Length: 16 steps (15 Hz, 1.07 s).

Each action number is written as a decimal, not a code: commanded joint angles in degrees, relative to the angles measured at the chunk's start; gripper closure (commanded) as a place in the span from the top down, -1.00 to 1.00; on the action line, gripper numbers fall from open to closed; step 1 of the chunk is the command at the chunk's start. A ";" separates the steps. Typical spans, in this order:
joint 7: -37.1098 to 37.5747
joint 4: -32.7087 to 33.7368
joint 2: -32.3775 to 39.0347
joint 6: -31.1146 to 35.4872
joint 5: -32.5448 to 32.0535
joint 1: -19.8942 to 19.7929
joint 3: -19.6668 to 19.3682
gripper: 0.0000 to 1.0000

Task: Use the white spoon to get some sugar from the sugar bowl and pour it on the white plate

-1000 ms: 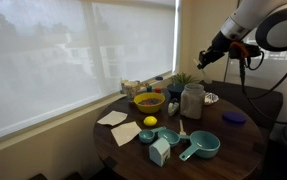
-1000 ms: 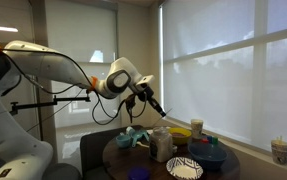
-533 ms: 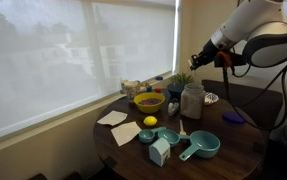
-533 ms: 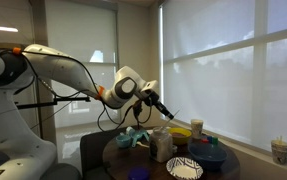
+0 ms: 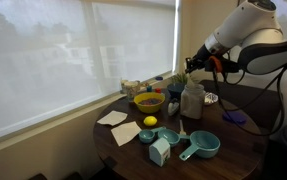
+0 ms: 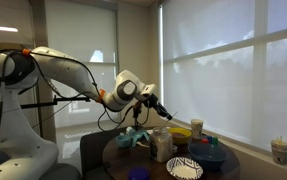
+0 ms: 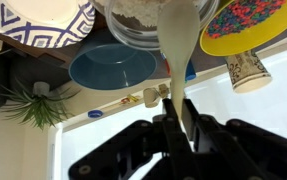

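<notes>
My gripper (image 7: 180,125) is drawn in narrow on the handle of the white spoon (image 7: 179,55). In the wrist view the two fingers pinch it from either side. The pale spoon runs straight out from them to the sugar bowl (image 7: 133,35), a clear glass jar with pale grains inside. The spoon's wider end lies across the jar's mouth; whether it touches the sugar I cannot tell.

In both exterior views I hang above that jar, tool pointing down at it, and the spoon shows as a thin pale shaft there. The sugar bowl stands well in from the edges of the bench (image 5: 243,140), about its middle. The white plate (image 7: 43,30), with a dark patterned rim, sits near the jar, out at the bench's edge.

Past the jar in the wrist view I see a blue dish (image 7: 113,65), a yellow bowl (image 7: 245,25) of coloured bits, a paper cup (image 7: 245,72) and a small plant (image 7: 31,100), all toward the window-side edge. In an exterior view the teal measuring cups (image 5: 198,147) and a lemon (image 5: 150,121) lie nearer the camera-side edge.
</notes>
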 commanded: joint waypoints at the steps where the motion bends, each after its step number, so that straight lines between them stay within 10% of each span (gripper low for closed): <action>1: 4.94 0.58 1.07 2.33 -4.05 -4.02 3.04 -0.94; 16: 5.61 -0.20 3.08 1.79 -3.20 -6.77 7.55 -0.94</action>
